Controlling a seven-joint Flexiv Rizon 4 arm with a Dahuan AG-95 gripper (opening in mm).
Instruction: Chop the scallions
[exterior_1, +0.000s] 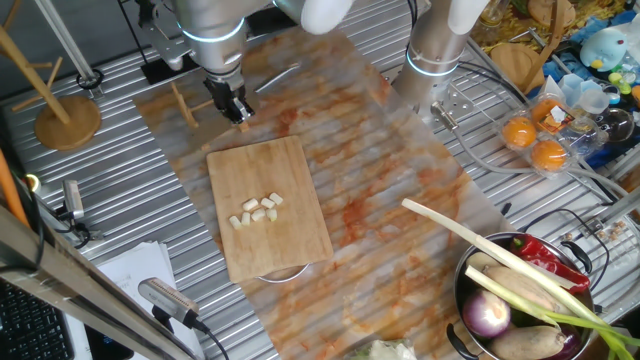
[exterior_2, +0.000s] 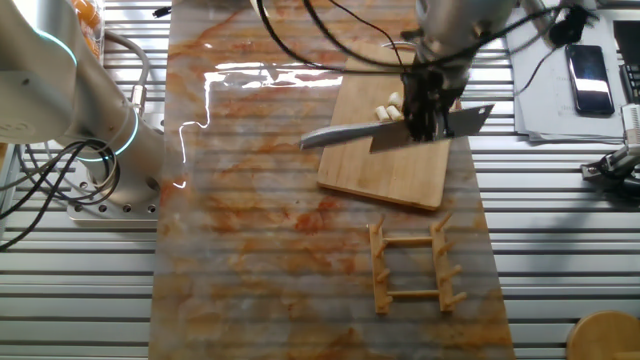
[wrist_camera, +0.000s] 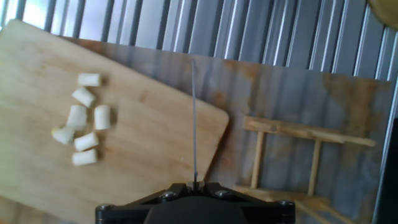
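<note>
**Knife held over the board's end, scallion chunks cut**

The arm reaches down from the table's far side in one fixed view, its gripper (exterior_1: 233, 104) hanging just past the short end of the bamboo cutting board (exterior_1: 290, 225). The fingers are pinched on the grey blade of a knife (exterior_2: 400, 132), which lies level, above the board, in the other fixed view. In the hand view the blade shows edge-on as a thin dark line (wrist_camera: 194, 118) crossing the board's rounded corner.

The scallions (exterior_1: 256, 210) are short, pale cream cylinders, smooth-sided with flat cut ends, clustered loosely near the middle of the board. The cluster runs as a loose diagonal row across the board; single chunks point in mixed directions.

The board is light wood with fine grain and rounded corners. It rests on a translucent, orange-stained sheet (exterior_1: 400, 200) over a ribbed metal table (exterior_1: 120, 215). A small wooden rack (exterior_2: 415, 265) lies flat just beyond the board.
</note>
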